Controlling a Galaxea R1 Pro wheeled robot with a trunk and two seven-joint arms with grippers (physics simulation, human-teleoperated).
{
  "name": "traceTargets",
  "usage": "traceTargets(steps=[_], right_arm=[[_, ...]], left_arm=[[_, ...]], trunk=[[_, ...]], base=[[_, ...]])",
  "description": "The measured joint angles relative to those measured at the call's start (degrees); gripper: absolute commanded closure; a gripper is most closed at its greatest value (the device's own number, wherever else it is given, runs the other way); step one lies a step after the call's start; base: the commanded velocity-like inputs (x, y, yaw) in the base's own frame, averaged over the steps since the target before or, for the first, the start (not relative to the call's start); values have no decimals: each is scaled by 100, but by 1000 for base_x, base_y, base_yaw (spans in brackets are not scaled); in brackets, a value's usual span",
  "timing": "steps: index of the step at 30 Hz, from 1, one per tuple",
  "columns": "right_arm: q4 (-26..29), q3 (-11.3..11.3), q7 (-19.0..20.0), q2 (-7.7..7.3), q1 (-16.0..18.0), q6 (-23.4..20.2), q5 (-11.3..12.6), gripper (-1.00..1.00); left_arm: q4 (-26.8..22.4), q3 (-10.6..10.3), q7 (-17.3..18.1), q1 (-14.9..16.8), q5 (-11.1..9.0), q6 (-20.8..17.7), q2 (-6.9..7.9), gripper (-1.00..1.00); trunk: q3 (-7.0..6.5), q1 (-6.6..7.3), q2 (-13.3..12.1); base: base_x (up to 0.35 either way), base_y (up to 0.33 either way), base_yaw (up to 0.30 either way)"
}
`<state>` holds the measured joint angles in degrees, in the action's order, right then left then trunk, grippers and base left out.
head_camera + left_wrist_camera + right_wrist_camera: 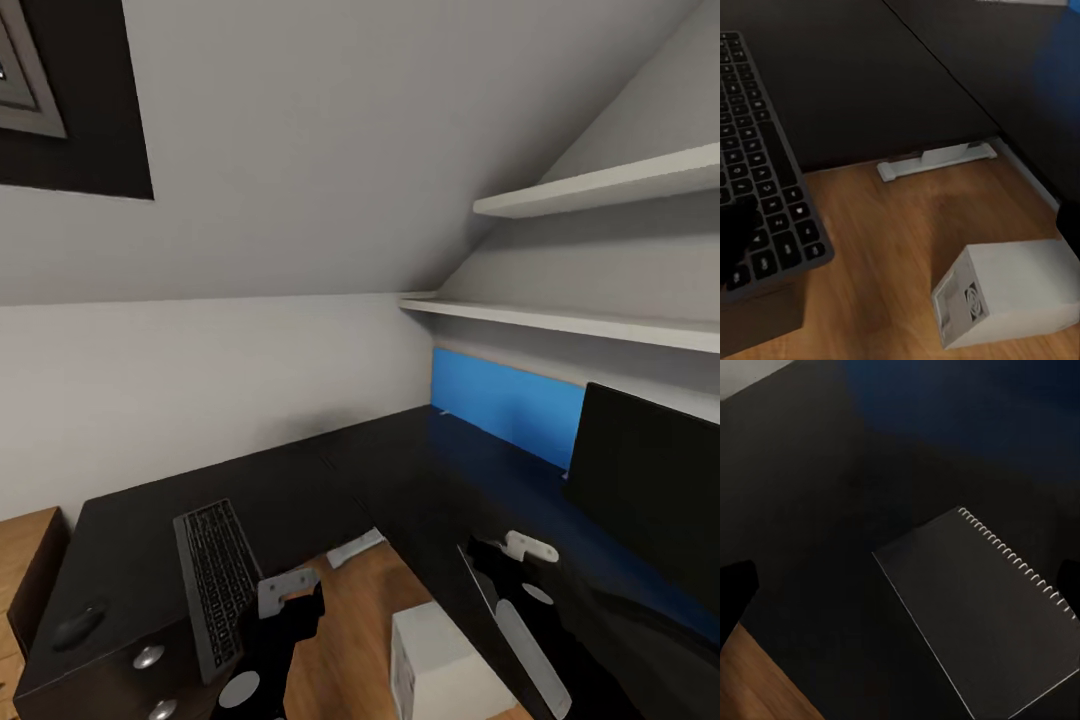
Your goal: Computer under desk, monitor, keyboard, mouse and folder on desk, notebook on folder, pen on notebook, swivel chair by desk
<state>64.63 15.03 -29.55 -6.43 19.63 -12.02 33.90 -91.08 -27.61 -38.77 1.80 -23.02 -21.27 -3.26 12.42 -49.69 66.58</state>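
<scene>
A black keyboard (215,580) lies on the left wing of the dark L-shaped desk (320,480), with a black mouse (78,625) to its left. The black monitor (650,495) stands on the right wing. On the wooden floor in the desk's inner corner sits the white computer (440,670). My left gripper (900,232) hovers open over the floor, between the keyboard (761,180) and the computer (1012,292). A dark spiral notebook (982,619) lies flat on the desk, and my right gripper (900,585) hangs open above it.
A blue panel (505,405) backs the desk's right wing, under two white shelves (600,185). A white desk foot (355,547) rests on the floor. Drawer knobs (148,657) face me below the keyboard. A wooden cabinet (25,560) stands at the far left.
</scene>
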Motion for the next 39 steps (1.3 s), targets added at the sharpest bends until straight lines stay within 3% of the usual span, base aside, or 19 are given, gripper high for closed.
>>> traceTargets(steps=[7,19,28,32,34,39], right_arm=[[-71,2,111,1,0,41,-167,-100],[-612,-6,147,6,18,380,-187,-100],[-1353,-25,605,1,163,622,-329,-100],[-1663,-29,694,1,289,771,-453,-100],[-2154,-37,740,2,505,1015,-569,-100],[-2557,-45,753,1,699,1177,-621,-100]], left_arm=[[-2,0,0,0,-1,-3,0,-100],[-2,-25,8,3,-1,-6,0,-100],[-31,-45,9,2,-1,3,-4,-100],[-60,-174,5,0,-2,8,-4,-100],[-86,-361,-5,-2,-4,11,-1,-100],[-93,-424,-8,-1,-2,11,0,-100]], trunk=[[0,0,-1],[0,-2,-1],[0,-3,-1],[0,-3,-1],[0,-3,-1],[53,-68,118]], base=[[187,0,0],[162,0,0],[9,0,0],[1,0,0],[0,0,0],[0,0,0]])
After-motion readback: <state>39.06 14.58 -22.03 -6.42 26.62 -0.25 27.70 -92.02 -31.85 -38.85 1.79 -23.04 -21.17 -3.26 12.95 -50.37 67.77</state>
